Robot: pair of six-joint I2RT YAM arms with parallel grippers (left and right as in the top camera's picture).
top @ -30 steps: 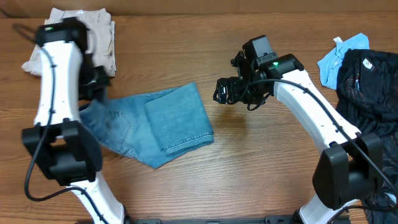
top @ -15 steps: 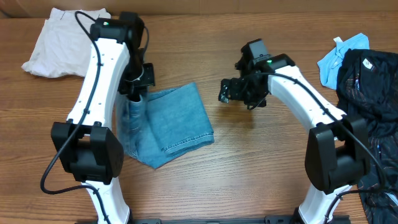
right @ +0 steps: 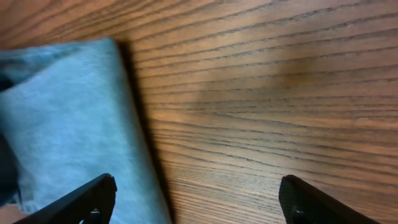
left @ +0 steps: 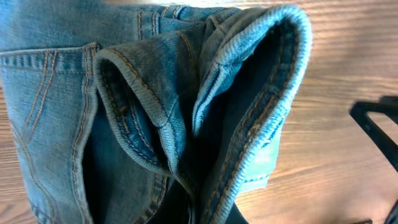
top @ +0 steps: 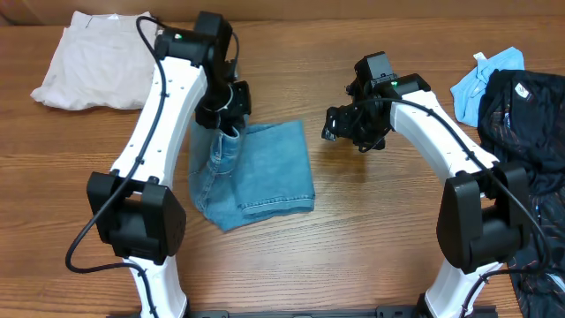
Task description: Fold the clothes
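Note:
The light-blue denim jeans [top: 265, 172] lie folded in the middle of the table. My left gripper [top: 226, 124] is shut on the waistband end of the jeans and holds it bunched over the folded part; the left wrist view shows the pinched waistband and a stitched back pocket [left: 205, 118]. My right gripper [top: 340, 128] is open and empty, hovering over bare wood just right of the jeans. The right wrist view shows its two fingertips [right: 196, 205] wide apart, with the jeans' right edge [right: 68, 124] by the left finger.
Cream-beige trousers [top: 93, 57] lie at the back left. Black garments [top: 525, 124] with a small bright-blue cloth [top: 481, 79] lie at the right edge. The wooden table [top: 371, 238] shows in front.
My left gripper has carried the jeans' waistband end from the far left rightward over the folded legs. The jeans bundle has shifted slightly right. My right gripper has drawn back a little to the right.

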